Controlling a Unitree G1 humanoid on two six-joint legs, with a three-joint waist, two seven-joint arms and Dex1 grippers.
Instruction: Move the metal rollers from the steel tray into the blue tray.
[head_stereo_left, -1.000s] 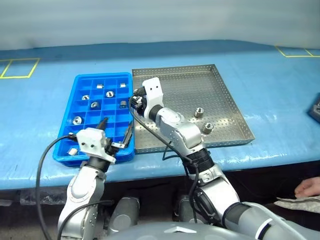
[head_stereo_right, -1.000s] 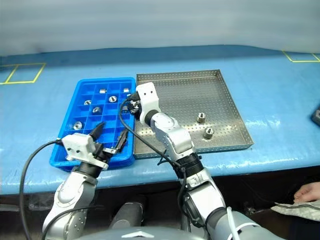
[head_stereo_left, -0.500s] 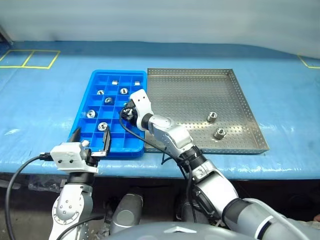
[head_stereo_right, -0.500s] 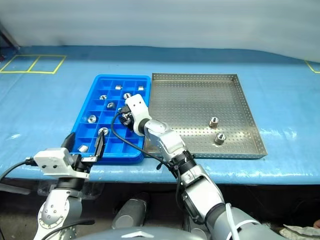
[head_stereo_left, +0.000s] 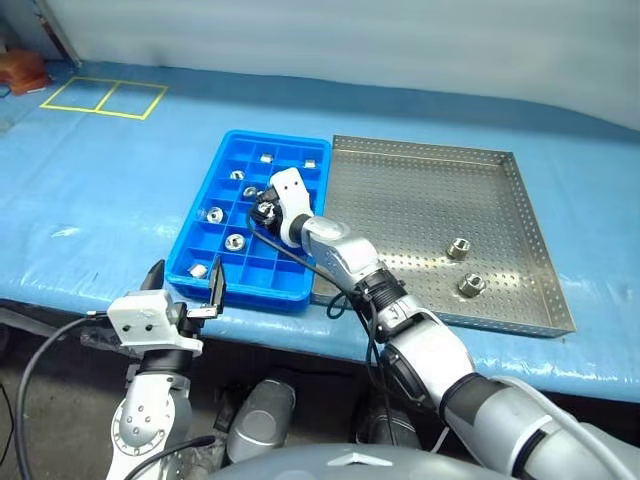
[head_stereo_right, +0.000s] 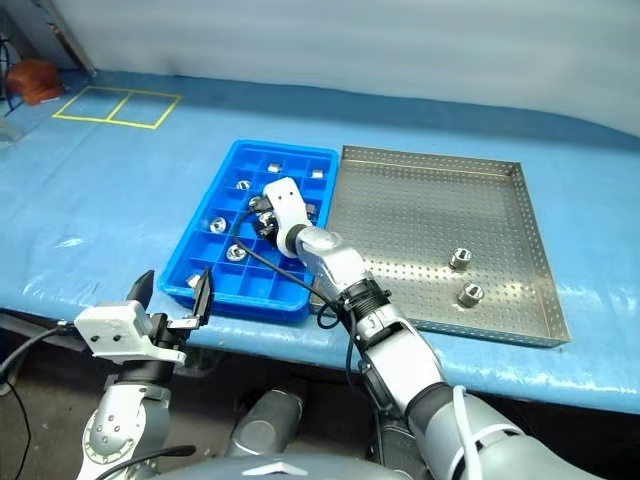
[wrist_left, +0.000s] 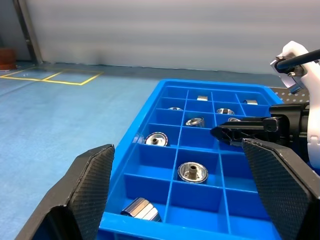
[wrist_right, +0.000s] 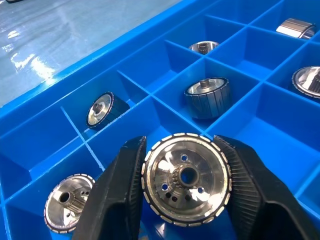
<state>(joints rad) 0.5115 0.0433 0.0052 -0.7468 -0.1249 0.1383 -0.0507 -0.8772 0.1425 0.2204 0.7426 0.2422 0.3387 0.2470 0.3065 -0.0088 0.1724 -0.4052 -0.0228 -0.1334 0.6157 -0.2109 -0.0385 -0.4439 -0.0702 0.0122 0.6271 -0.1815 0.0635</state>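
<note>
The blue tray (head_stereo_left: 250, 298) lies on the table with the steel tray (head_stereo_left: 420, 200) against its right side. Several metal rollers (head_stereo_left: 214, 213) sit in separate blue compartments. Two more rollers (head_stereo_left: 459, 248) stand on the steel tray's near right part. My right gripper (head_stereo_left: 262, 212) reaches low over the middle of the blue tray. In the right wrist view it (wrist_right: 180, 142) is shut on a metal roller (wrist_right: 186, 175), held just above a compartment. My left gripper (head_stereo_left: 185, 281) stands open before the blue tray's near left corner, with nothing between its fingers (wrist_left: 90, 190).
The table is covered in blue sheet, with yellow taped squares (head_stereo_left: 105, 97) at the far left. A brown object (head_stereo_left: 20, 70) sits in the far left corner. The table's front edge runs just beneath the two trays.
The whole view has swung to the left. My right gripper has gone from the trays' shared edge to lower over the blue tray's middle. My left gripper has drawn back off the tray's front.
</note>
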